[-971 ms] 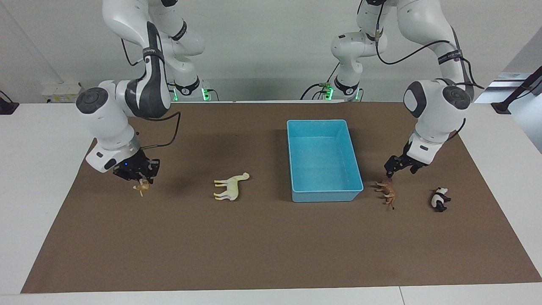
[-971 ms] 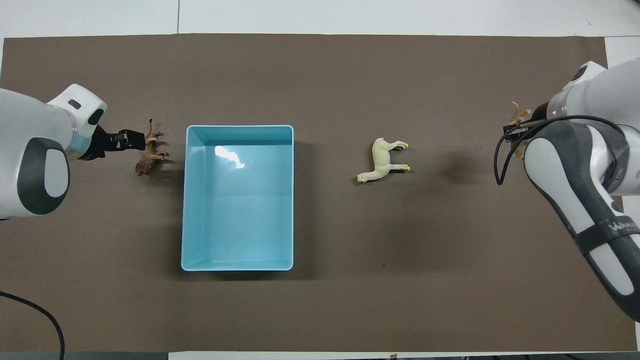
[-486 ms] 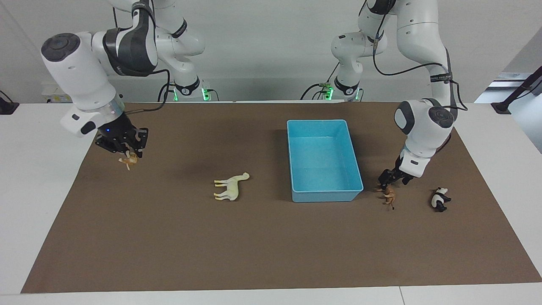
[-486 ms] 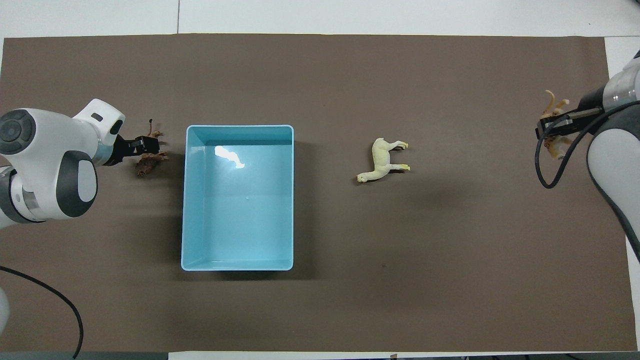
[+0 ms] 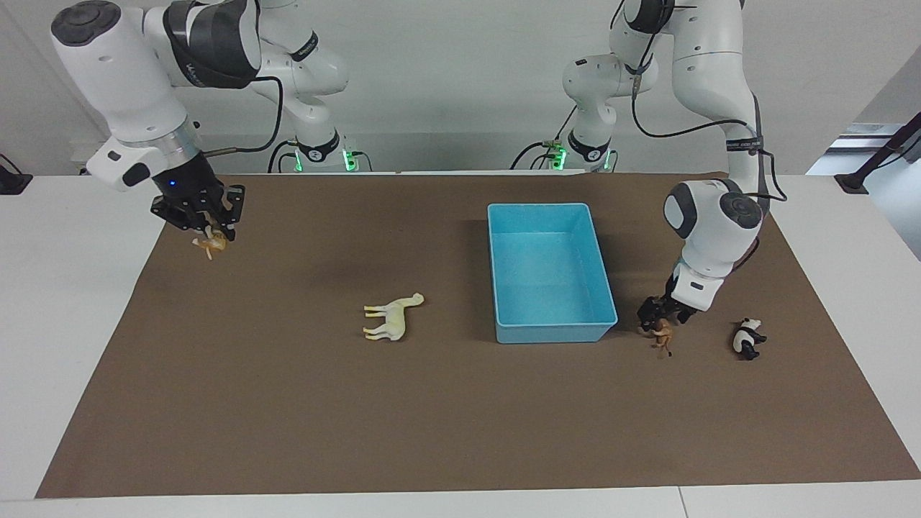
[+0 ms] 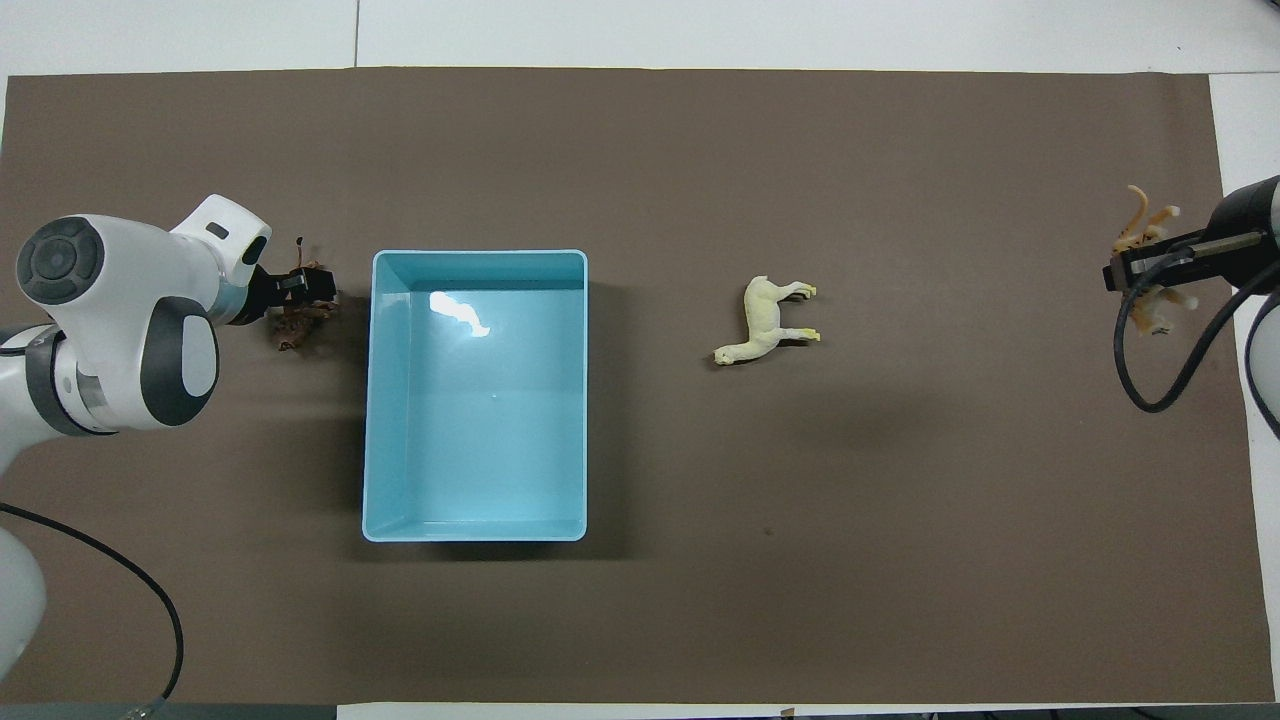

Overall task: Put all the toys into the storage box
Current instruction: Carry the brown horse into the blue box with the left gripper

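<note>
Storage box (image 5: 550, 270) empty on brown surface (image 5: 432, 417). Cream horse (image 5: 392, 316) lying at box's 9 o'clock in facing view. Lion (image 5: 662, 334) and panda (image 5: 748, 338) at 3 o'clock. Left hand (image 5: 656, 316) down on lion; finger opening unclear. Right hand (image 5: 209, 229) raised over surface edge, clamped on tiger (image 5: 211, 246).

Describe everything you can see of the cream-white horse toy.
The cream-white horse is a small, smooth, plastic-looking figurine with yellowish hooves. It lies on its side on the brown mat, legs pointing toward the right arm's side, head toward the storage box, apart from it. Nothing else touches it; neither gripper is near it.
</note>
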Robot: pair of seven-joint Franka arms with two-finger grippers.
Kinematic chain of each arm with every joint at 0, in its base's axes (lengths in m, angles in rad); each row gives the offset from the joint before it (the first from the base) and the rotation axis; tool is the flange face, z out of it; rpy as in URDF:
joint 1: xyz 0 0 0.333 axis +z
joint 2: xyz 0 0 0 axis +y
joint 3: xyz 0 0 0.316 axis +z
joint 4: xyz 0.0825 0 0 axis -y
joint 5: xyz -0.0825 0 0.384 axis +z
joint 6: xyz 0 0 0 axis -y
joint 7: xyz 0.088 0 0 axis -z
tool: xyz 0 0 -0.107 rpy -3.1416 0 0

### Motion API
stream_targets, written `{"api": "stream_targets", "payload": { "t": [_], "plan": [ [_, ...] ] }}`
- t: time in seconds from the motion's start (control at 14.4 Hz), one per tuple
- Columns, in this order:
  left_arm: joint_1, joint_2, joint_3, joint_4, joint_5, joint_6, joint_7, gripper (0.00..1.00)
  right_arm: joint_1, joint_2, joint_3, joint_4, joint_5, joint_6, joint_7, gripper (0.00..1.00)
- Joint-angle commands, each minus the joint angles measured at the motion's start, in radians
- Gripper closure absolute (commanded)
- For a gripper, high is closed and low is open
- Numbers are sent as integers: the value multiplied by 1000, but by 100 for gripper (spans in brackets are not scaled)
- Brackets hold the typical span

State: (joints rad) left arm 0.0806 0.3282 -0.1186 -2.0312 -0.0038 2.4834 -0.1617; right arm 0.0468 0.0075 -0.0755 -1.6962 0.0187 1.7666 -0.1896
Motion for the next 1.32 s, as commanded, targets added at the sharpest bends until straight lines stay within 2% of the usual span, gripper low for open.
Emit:
{"api": "stream_targets", "payload": {
  "t": [0.0, 0.07, 0.21, 0.35, 0.49, 0.62, 0.76, 0.9, 0.97, 1.04, 1.11, 1.25],
  "plan": [
    [-15, 12, 8, 19, 2, -14, -16, 72, -2, -24, 5, -6, 6, -21, 16, 100],
    [-12, 12, 8, 26, 2, -33, -16, 100, -2, -26, 6, -5, 6, -30, 18, 100],
    [-10, 17, 8, 110, 4, -137, -16, 100, -2, -32, 6, -5, 6, -32, 18, 100],
    [-16, 46, 8, 280, 4, -341, -28, 100, -2, -43, 6, -5, 6, -42, 25, 100],
    [-31, 37, 2, 429, 2, -531, -118, 100, -2, -46, 14, -2, 6, -50, 44, 100],
    [-105, 13, -1, 496, 2, -651, -267, 100, -1, -46, 25, 0, 6, -52, 47, 100],
    [-203, -24, -3, 432, 2, -657, -419, 100, -2, -46, 28, 0, 6, -52, 58, 100],
    [-293, -98, -3, 262, 2, -599, -519, 100, -1, -46, 28, 0, 6, -52, 61, 100],
    [-330, -125, -3, 179, 2, -515, -559, 100, 4, -46, 28, 0, 6, -52, 61, 100],
    [-347, -142, -3, 125, 2, -450, -559, 60, 8, -46, 28, 0, 6, -52, 61, 100],
    [-346, -146, -3, 115, 2, -442, -550, 1, 10, -46, 28, 0, 7, -52, 61, 100],
    [-337, -147, 0, 123, 4, -445, -549, 0, 10, -46, 28, 1, 7, -50, 61, 100]
  ]
}}
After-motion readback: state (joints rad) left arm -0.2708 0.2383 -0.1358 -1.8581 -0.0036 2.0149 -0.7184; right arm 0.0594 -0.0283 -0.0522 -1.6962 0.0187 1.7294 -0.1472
